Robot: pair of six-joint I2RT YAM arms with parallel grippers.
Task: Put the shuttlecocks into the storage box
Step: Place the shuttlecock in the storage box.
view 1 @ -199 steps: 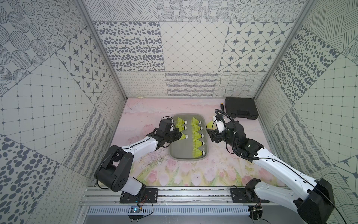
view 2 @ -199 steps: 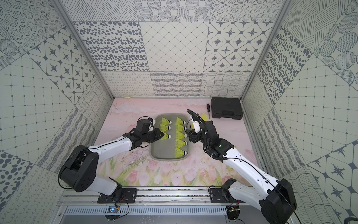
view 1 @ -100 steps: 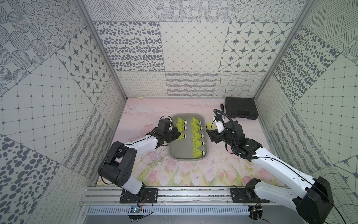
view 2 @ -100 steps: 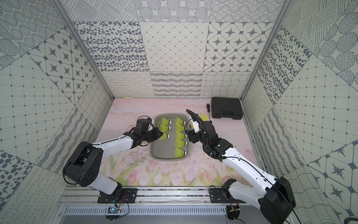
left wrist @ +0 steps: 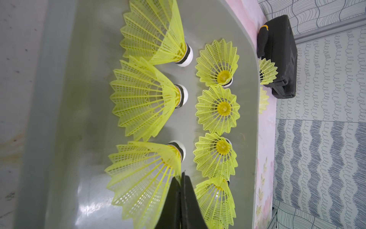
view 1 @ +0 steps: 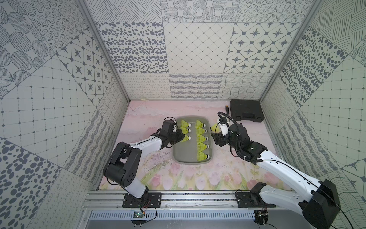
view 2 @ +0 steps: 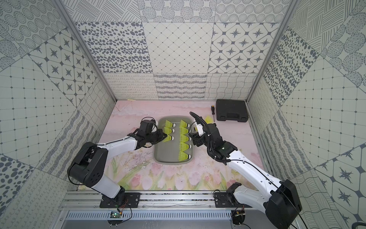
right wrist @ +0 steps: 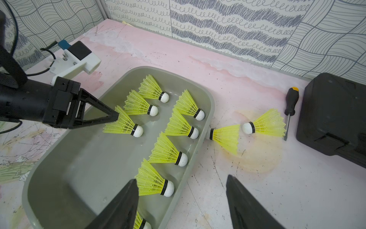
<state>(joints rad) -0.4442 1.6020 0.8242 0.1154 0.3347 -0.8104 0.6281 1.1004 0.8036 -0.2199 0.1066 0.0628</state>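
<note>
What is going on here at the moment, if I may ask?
The left hand is shut on the skirt of a neon yellow plastic shuttlecock inside the shallow grey plastic tray, which holds eight in all. Two more shuttlecocks lie outside it on the pink table, near the open right hand, which holds nothing.

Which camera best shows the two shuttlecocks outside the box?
Right wrist view: both loose shuttlecocks lie whole between storage box and screwdriver. Left wrist shows only their skirts past the rim; both top views, just a yellow sliver.
</note>
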